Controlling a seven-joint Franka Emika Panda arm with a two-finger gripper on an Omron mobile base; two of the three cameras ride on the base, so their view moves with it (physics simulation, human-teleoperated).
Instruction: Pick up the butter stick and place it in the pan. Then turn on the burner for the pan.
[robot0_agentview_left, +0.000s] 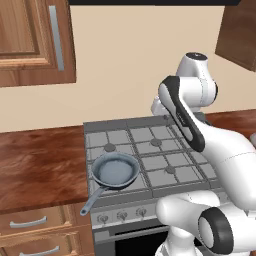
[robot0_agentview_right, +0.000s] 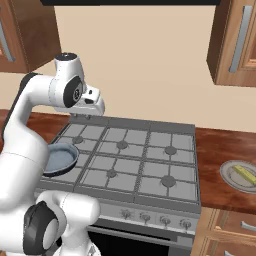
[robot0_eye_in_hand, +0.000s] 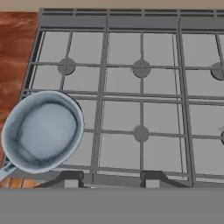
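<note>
The butter stick (robot0_agentview_right: 243, 174), a small yellow block, lies on a plate (robot0_agentview_right: 227, 172) on the counter right of the stove. On the stove's front left corner sits the grey-blue pan (robot0_agentview_left: 116, 170) (robot0_agentview_right: 60, 159) (robot0_eye_in_hand: 41, 131), its bowl bare and its handle (robot0_agentview_left: 90, 204) pointing over the front edge. The pan hides the burner beneath it. My gripper (robot0_agentview_right: 90, 115) (robot0_eye_in_hand: 112, 180) hangs high over the stove's front edge, a little left of the middle, far from the butter stick. Its fingertips (robot0_eye_in_hand: 72, 179) stand apart with nothing between them.
A row of knobs (robot0_agentview_left: 122, 215) (robot0_agentview_right: 145, 216) runs along the stove front. Other burners (robot0_eye_in_hand: 141, 133) stand bare. Wood counters (robot0_agentview_left: 40, 160) flank the stove, and wall cabinets (robot0_agentview_right: 235, 40) hang above on both sides.
</note>
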